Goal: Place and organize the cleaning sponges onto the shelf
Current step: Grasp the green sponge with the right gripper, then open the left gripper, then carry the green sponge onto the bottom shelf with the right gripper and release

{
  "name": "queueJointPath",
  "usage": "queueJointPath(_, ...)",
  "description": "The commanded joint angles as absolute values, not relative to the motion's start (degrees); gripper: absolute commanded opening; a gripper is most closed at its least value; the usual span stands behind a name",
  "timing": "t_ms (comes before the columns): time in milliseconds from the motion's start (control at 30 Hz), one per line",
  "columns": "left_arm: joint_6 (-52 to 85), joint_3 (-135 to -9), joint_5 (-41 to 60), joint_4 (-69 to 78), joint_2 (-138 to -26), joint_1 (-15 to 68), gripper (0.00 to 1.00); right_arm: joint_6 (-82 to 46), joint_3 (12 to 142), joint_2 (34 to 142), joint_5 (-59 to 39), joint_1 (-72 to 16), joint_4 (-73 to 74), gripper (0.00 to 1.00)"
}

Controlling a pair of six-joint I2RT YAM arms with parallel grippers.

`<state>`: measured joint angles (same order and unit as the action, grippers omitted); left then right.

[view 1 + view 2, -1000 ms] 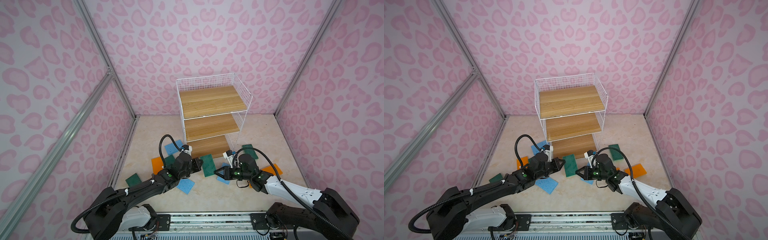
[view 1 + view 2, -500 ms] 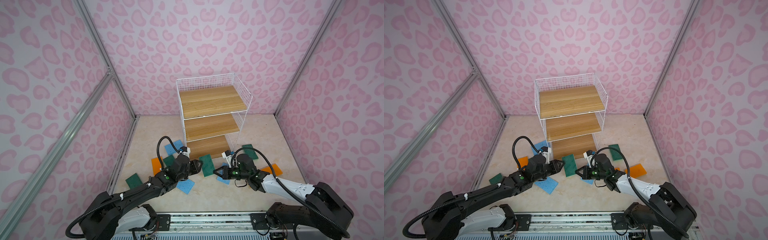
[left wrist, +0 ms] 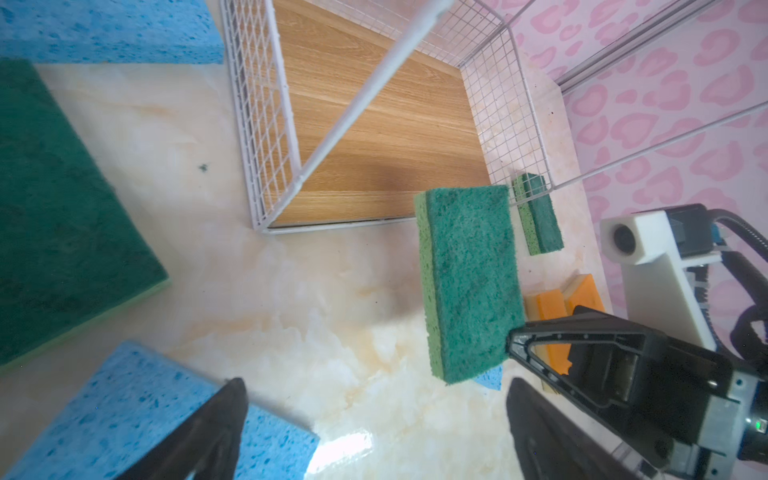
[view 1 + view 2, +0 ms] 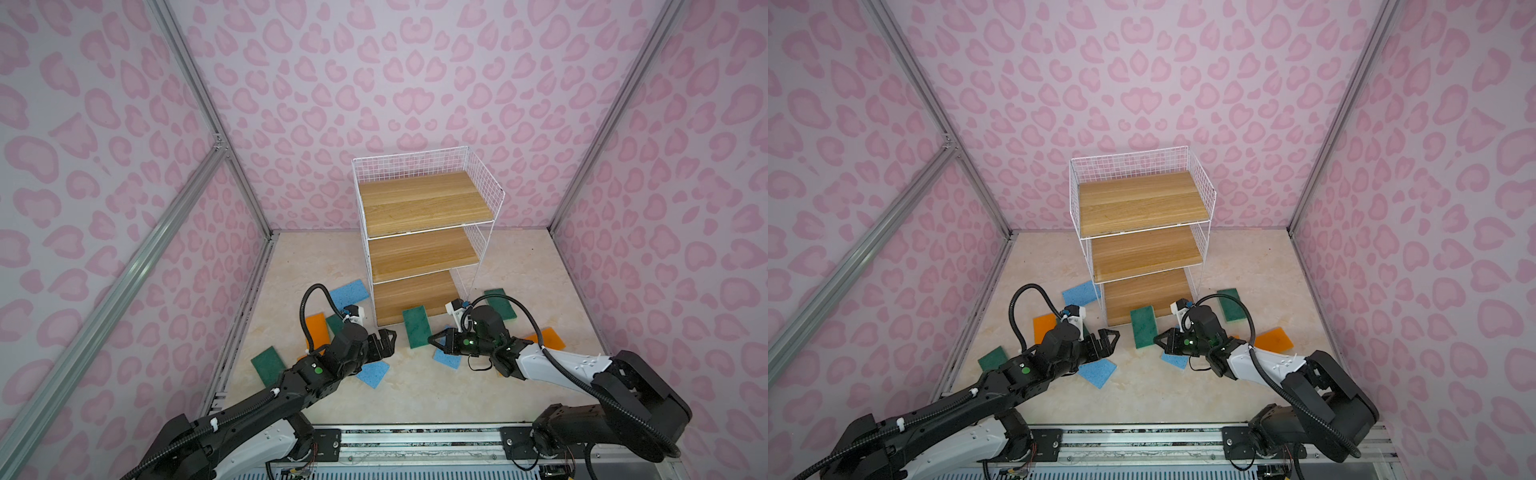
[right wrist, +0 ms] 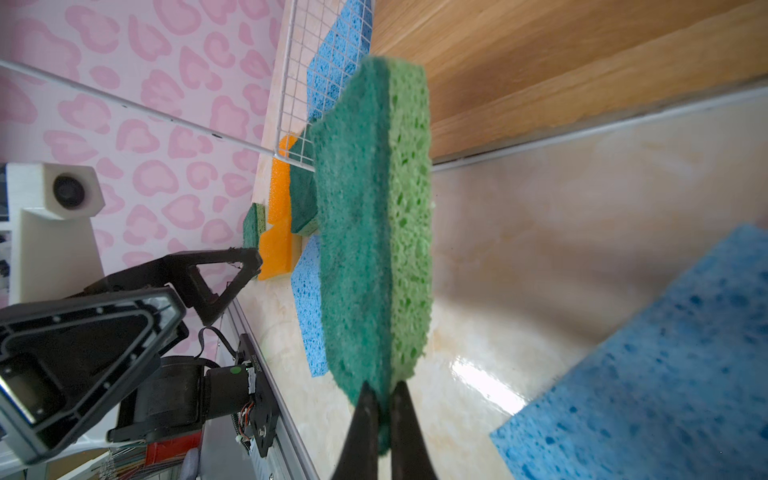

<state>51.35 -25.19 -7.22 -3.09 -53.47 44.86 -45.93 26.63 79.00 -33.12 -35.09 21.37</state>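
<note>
**Handover in front of the shelf.** The right pincer (image 4: 431, 338) is clamped tight on one short end of a dark green sponge (image 4: 417, 326). It holds the sponge at 6 o'clock of the white wire shelf (image 4: 419, 208), just in front of the lowest oak board. In the right wrist view the two black fingertips (image 5: 365, 411) pinch the sponge where its dark scouring face meets the lighter green foam, and the counter (image 4: 415, 399) shows beneath it.

The left pincer (image 4: 388, 343) stands wide open at 9 o'clock of that sponge, near it but apart. The left wrist view shows its fingers (image 3: 220, 419) spread far apart at the frame's edge.

Other sponges lie flat on the cream marbled counter:
- A far blue sponge (image 4: 348, 293) lies at 9 o'clock of the shelf's foot.
- A left orange sponge (image 4: 316, 328) lies at 8 o'clock, partly behind the left arm's cable.
- An outer green sponge (image 4: 268, 365) also lies at 8 o'clock, further out toward the wall.
- A near blue sponge (image 4: 372, 372) shows under the left wrist at 7 o'clock.
- A third blue sponge (image 4: 446, 358) peeks out below the right pincer at 5 o'clock.
- A right green sponge (image 4: 500, 305) lies at 3 o'clock of the shelf's foot, crossed by the right arm's cable.
- A right orange sponge (image 4: 546, 338) lies at 4 o'clock.
</note>
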Motion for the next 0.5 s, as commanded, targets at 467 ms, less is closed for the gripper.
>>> queueJointPath(467,50.5,-22.1,-13.7,-16.9,-42.8,44.8,0.97,-51.3,34.9,91.9,-29.8,-35.1,32.1,0.00)
